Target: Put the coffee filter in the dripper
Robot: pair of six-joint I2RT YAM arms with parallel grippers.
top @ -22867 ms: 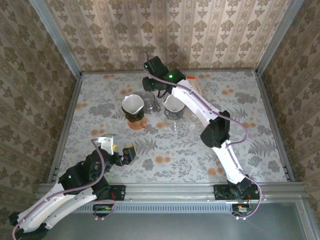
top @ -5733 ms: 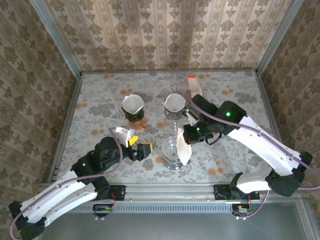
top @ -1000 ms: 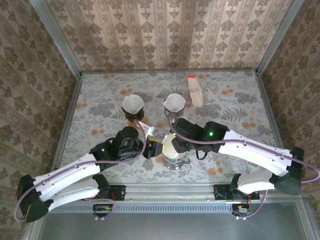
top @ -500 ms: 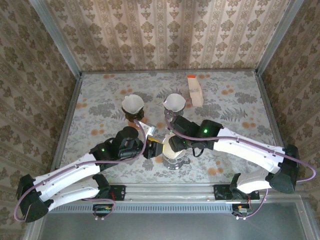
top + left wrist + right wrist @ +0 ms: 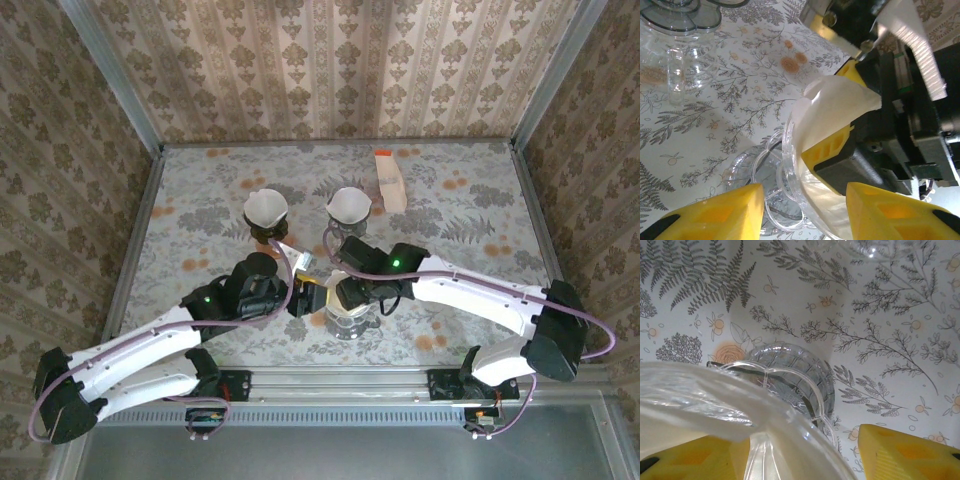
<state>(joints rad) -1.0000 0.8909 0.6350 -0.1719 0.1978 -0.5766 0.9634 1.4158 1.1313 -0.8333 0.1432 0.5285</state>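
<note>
The clear plastic dripper (image 5: 350, 322) stands near the table's front centre. The white paper coffee filter (image 5: 835, 105) sits inside the dripper (image 5: 787, 165), its top edge sticking above the rim. My right gripper (image 5: 345, 295) is open over it. One yellow finger (image 5: 827, 150) is down inside the filter and the other is outside the wall. In the right wrist view the filter (image 5: 700, 390) and the dripper's ribbed base (image 5: 790, 370) lie ahead of the right gripper (image 5: 805, 460). My left gripper (image 5: 800, 212) is open, with its fingers on either side of the dripper's rim.
Two more drippers with filters (image 5: 266, 208) (image 5: 349, 205) stand at mid-table behind the work spot. An orange-and-white filter pack (image 5: 388, 182) lies at the back. A clear glass server (image 5: 677, 50) stands just beyond the dripper. Metal rails border the table.
My right gripper has moved well toward the front and lower over the dripper, so the filter is now covered in the top view. The left arm has moved to the dripper.
</note>
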